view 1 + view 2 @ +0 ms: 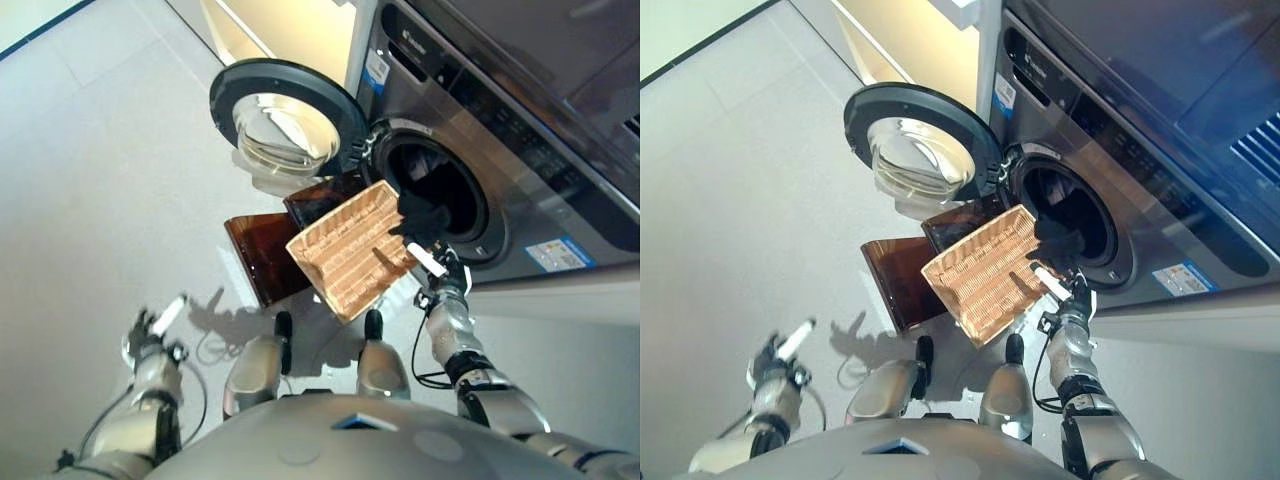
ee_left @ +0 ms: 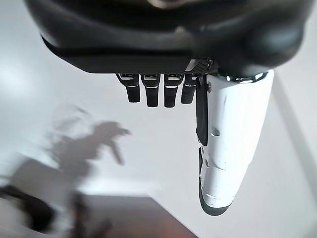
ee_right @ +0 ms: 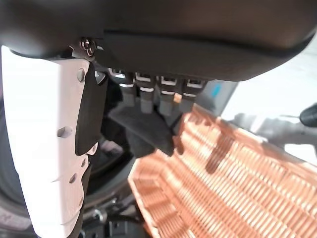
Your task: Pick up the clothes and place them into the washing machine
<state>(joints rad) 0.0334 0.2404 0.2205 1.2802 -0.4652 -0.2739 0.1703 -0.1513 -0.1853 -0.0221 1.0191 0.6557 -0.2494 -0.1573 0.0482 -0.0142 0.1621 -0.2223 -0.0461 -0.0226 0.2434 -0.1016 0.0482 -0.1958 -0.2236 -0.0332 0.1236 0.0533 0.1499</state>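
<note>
A dark cloth (image 1: pixel 420 213) hangs over the lower rim of the washing machine's drum opening (image 1: pixel 445 185), partly inside. In the right wrist view the cloth (image 3: pixel 143 131) lies just past my fingertips, above the woven basket (image 3: pixel 223 188). My right hand (image 1: pixel 432 262) hovers at the basket's far corner, close under the cloth, thumb straight and apart from the fingers, open. No clothes show inside the tan basket (image 1: pixel 350 255). My left hand (image 1: pixel 150 335) is low at the left over bare floor, open and holding nothing.
The grey washing machine (image 1: pixel 520 150) fills the right side, its round door (image 1: pixel 285 120) swung open to the left. The basket rests tilted on dark brown stools (image 1: pixel 262 255) in front of the drum. A pale cabinet (image 1: pixel 290 30) stands behind the door.
</note>
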